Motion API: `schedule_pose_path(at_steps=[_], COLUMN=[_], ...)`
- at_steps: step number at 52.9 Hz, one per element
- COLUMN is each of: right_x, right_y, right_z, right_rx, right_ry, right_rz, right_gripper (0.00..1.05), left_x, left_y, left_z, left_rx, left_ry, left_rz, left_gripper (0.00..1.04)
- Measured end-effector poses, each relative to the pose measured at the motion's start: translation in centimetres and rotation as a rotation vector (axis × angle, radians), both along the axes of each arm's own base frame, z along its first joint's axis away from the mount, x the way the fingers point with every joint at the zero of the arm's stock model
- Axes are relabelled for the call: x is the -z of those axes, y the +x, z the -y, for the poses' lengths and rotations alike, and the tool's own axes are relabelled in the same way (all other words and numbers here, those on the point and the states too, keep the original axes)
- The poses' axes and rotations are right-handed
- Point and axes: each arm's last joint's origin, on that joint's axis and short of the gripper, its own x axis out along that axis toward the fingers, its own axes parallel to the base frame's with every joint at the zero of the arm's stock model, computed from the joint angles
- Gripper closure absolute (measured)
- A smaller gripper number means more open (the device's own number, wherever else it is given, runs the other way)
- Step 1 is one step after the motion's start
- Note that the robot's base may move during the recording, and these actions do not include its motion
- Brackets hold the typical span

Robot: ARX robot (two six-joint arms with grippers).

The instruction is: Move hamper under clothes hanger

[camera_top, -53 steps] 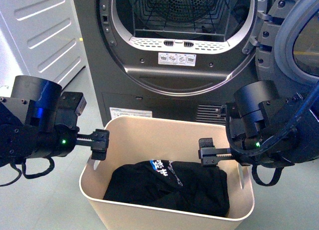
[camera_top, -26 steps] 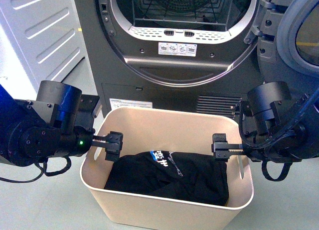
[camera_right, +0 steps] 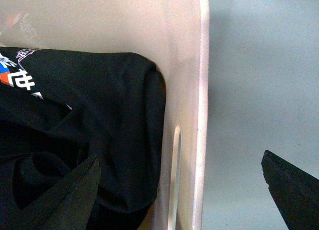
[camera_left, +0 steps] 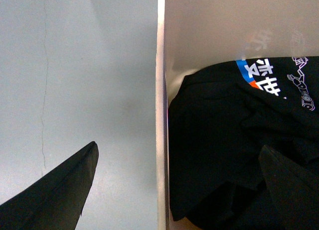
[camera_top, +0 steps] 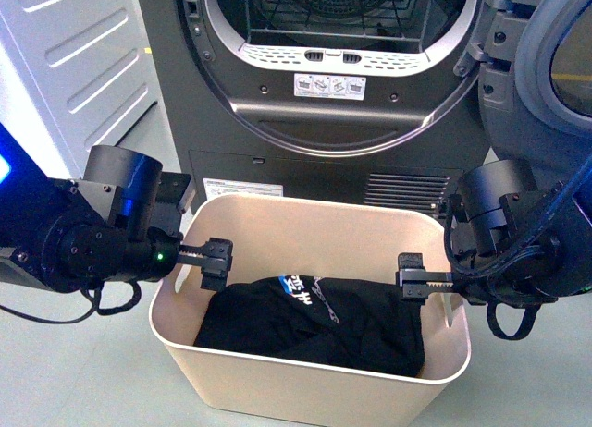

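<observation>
The beige hamper [camera_top: 296, 390] stands on the floor in front of the dryer, with a black printed garment [camera_top: 314, 321] inside. My left gripper [camera_top: 199, 261] is open and straddles the hamper's left wall [camera_left: 161, 90], one finger outside and one over the garment [camera_left: 229, 140]. My right gripper [camera_top: 430, 281] is open and straddles the right wall [camera_right: 202, 65] near its slot handle [camera_right: 175, 180]. Neither gripper touches the walls in the wrist views, where the left gripper [camera_left: 178, 146] and right gripper [camera_right: 180, 157] show wide gaps. The clothes hanger is out of view.
The dark grey dryer [camera_top: 342, 159] stands right behind the hamper, its round door [camera_top: 546, 67] swung open at the right. A white panelled cabinet [camera_top: 74, 48] stands at the left. Grey floor [camera_left: 75, 65] lies on both sides of the hamper.
Both open grippers have come in over the hamper's side walls, the left one moving right. The hamper and dryer sit a little higher in the front view.
</observation>
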Motion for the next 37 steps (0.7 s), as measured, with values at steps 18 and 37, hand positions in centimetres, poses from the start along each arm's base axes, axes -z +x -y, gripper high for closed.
schedule_pose_path(at_steps=[18, 37], right_x=[0.8, 1.0], right_y=[0.0, -0.2], right_z=[-0.1, -0.3], right_rx=[0.011, 0.012], right_ry=[-0.014, -0.018], right_rz=[-0.021, -0.025], right_gripper=[0.08, 0.32], left_x=[0.2, 0.7], left_y=[0.4, 0.3], left_z=[0.3, 0.6], left_rx=[-0.001, -0.032], left_ry=[-0.003, 0.018], left_rz=[0.0, 0.01], left_gripper=[0.07, 0.17])
